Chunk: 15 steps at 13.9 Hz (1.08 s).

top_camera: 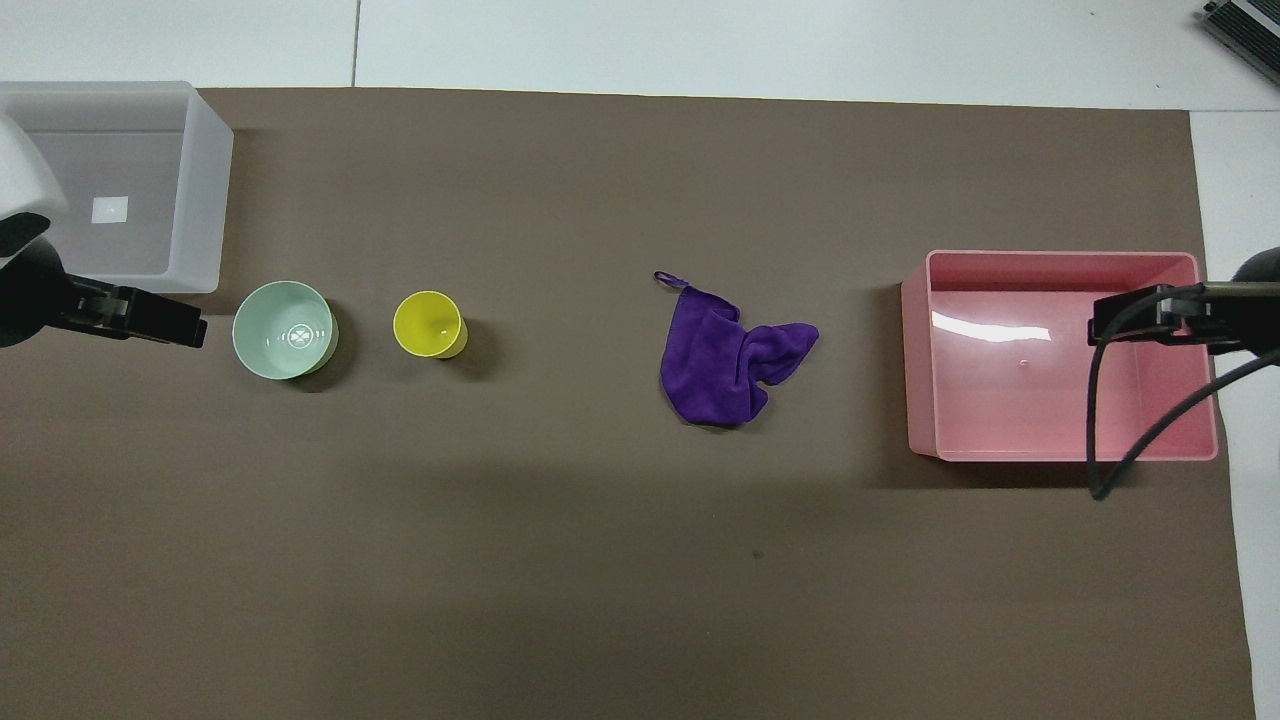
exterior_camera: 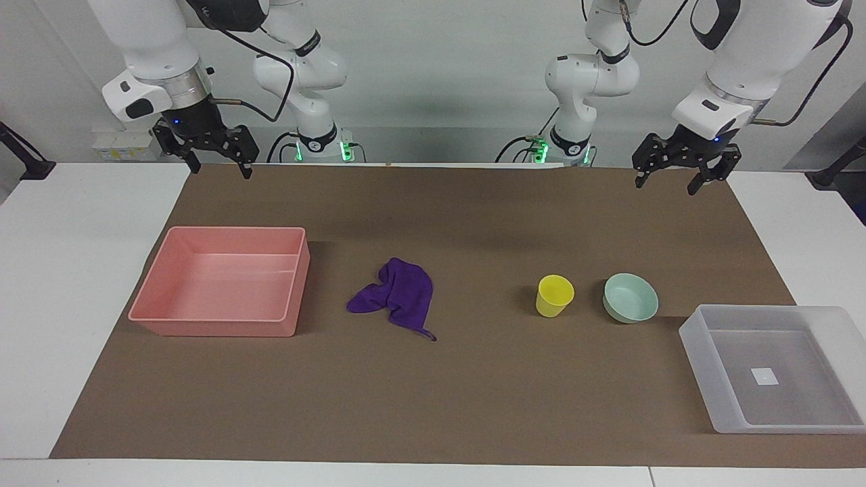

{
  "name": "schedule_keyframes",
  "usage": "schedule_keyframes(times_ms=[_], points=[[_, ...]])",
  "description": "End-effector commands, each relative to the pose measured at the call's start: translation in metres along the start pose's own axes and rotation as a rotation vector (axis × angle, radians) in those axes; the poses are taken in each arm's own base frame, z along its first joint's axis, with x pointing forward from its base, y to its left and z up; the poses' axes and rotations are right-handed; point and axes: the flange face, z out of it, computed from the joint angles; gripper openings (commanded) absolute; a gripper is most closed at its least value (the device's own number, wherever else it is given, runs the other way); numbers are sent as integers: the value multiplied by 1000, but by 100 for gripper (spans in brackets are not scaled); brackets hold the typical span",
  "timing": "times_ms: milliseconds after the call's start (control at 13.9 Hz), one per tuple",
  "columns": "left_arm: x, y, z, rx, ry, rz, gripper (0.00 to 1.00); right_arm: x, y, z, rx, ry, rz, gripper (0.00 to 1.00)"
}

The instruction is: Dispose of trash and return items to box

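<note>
One purple cloth, one yellow cup, one green bowl, two trays (pink, translucent).

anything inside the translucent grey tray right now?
Only a small white square sticker on the floor of the shallow translucent whitish-grey plastic tray. In the overhead view the left arm covers one corner; the facing view shows it bare.

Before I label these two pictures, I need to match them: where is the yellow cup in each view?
Facing view: the yellow cup stands upright on the brown mat, beside the mint-green bowl, toward the left arm's end.
Overhead view: the same cup sits between that bowl and the purple cloth.
Shared landmark: the bowl next to it.
</note>
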Motion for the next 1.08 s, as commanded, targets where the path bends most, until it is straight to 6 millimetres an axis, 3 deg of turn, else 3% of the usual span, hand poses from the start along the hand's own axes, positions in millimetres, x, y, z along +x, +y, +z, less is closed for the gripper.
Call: schedule_keyframes(times_ms=[0, 288, 432, 721, 937, 1009], points=[[2, -5, 0, 2, 45, -10, 100, -7, -43, 24, 20, 22, -4, 100], [17, -20, 21, 6, 65, -35, 100, 13, -95, 63, 27, 42, 39, 100], [28, -37, 35, 9, 78, -61, 100, 18, -140, 92, 35, 62, 35, 100], [50, -64, 87, 11, 67, -110, 100, 33, -201, 189, 59, 115, 69, 100], [40, -83, 143, 14, 89, -163, 100, 19, -214, 255, 78, 146, 63, 100], [37, -85, 156, 13, 86, -206, 100, 13, -228, 274, 79, 143, 54, 100]])
